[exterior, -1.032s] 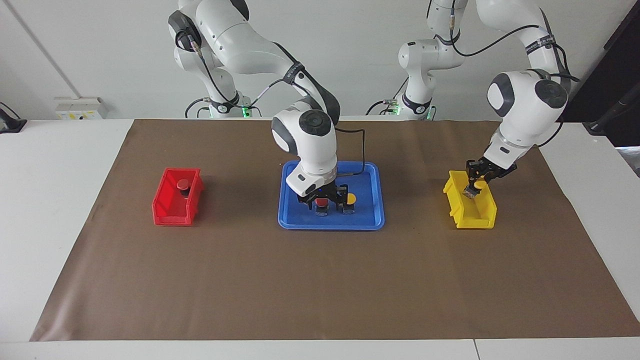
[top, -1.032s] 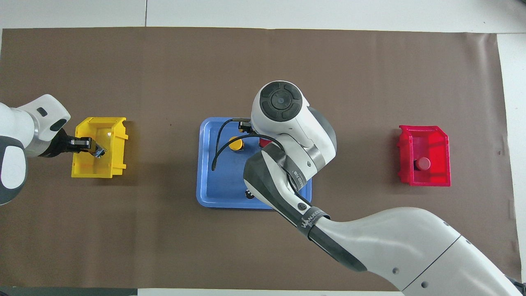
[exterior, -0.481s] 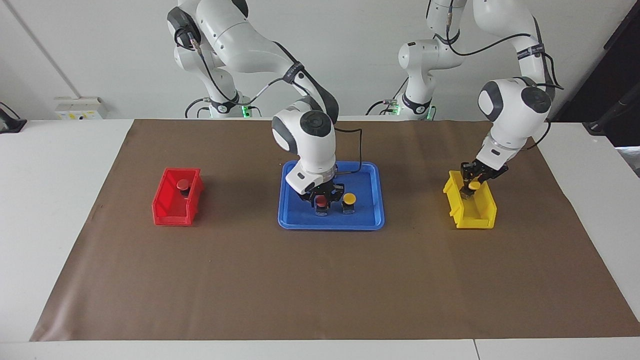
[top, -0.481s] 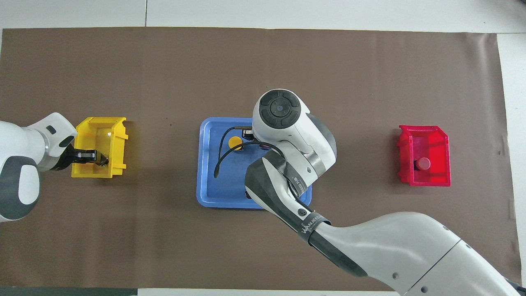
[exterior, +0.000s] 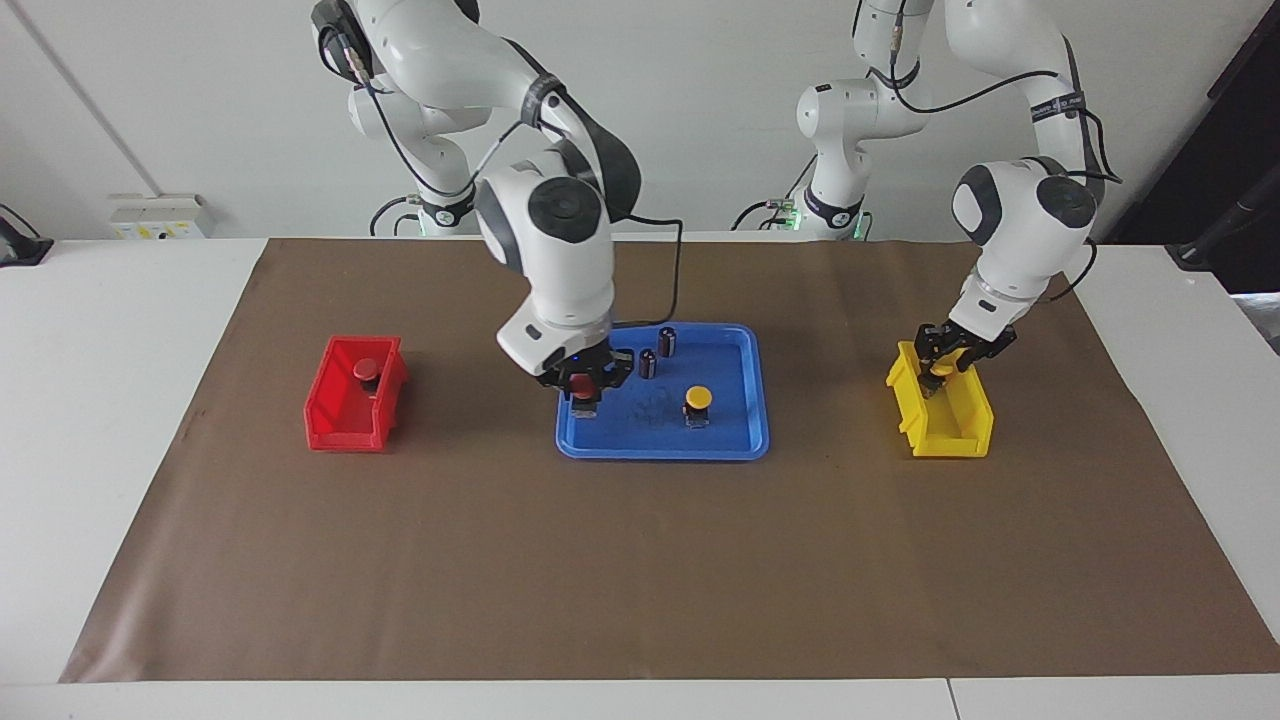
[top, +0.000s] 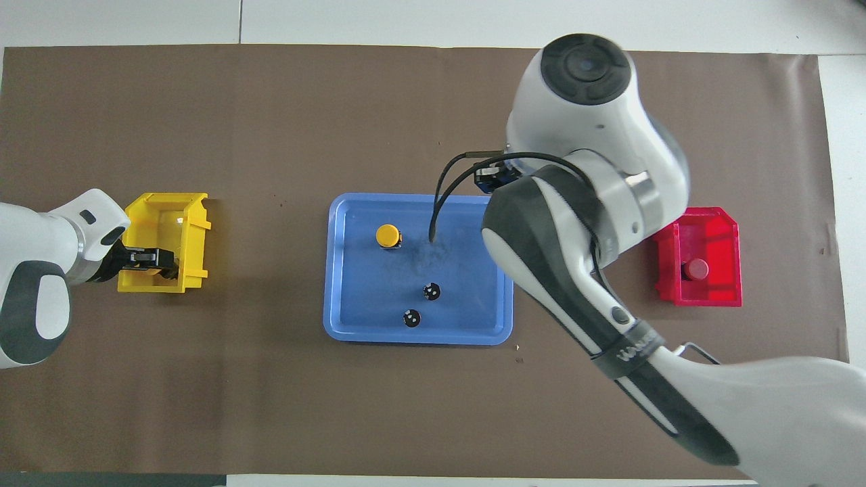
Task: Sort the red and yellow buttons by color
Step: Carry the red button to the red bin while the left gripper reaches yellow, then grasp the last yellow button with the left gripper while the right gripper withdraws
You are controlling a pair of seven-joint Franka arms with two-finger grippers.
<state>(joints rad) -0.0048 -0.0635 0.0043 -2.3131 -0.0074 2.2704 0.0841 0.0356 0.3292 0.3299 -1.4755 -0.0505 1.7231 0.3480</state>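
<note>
1. Red-capped button (exterior: 582, 384) hangs clamped in the right gripper (exterior: 583, 392), over the blue tray's (exterior: 728, 443) edge at the right arm's end, presumably bound for the red bin (exterior: 352, 433), where 1 red button (exterior: 367, 372) already sits.
2. Yellow bin (exterior: 968, 430) has the left gripper (exterior: 938, 378) dipped inside; its fingers have parted, and no button shows there.
3. 1 yellow button (exterior: 697, 402) stands in the tray, awaiting pickup, beside 2 dark cylinders (exterior: 656, 352).
</note>
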